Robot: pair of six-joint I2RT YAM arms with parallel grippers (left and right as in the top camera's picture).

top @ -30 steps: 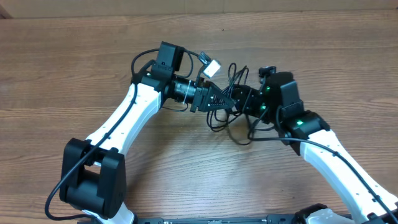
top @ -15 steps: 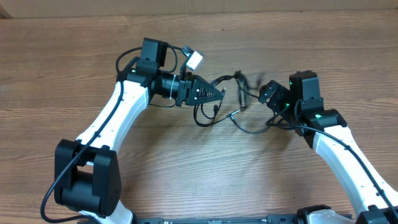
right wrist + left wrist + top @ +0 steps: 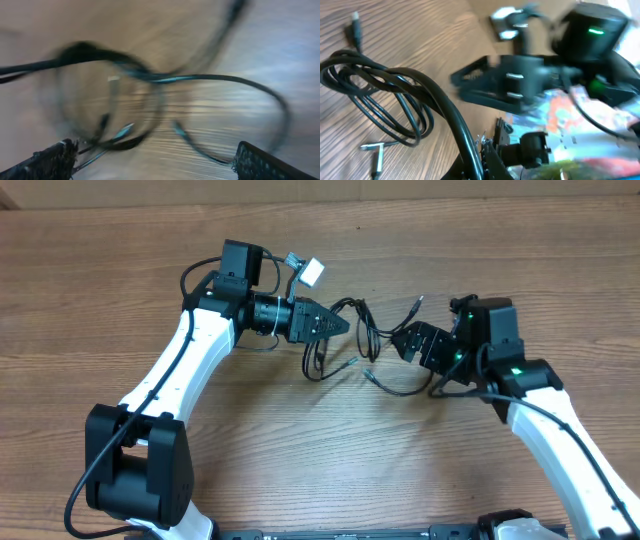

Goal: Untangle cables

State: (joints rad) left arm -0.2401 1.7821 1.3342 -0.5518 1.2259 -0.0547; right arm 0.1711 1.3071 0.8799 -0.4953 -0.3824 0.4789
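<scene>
Overhead view: thin, glossy black cables (image 3: 390, 74) are seen looped in loose coils hanging above the wood-grain table (image 3: 100, 280), center frame. One strand is pinched by the closed left gripper (image 3: 343, 323); the right gripper (image 3: 405, 340) is spread wide open.

Surface (image 3: 90, 300): brown wood-grain top, the grain running left to right in the overhead view. Finish matt and even, with lighter and darker streaks alternating along the grain. It fills nearly the whole overhead view.

Far edge: a paler tan band (image 3: 320, 192) runs the full width along the top of the overhead view, meeting the surface in a straight, slightly slanted line. Its material cannot be determined.

Left wrist view: same wood grain, sharp at upper left. Right wrist view: surface heavily blurred; only its brown tone and some grain streaks are legible.
</scene>
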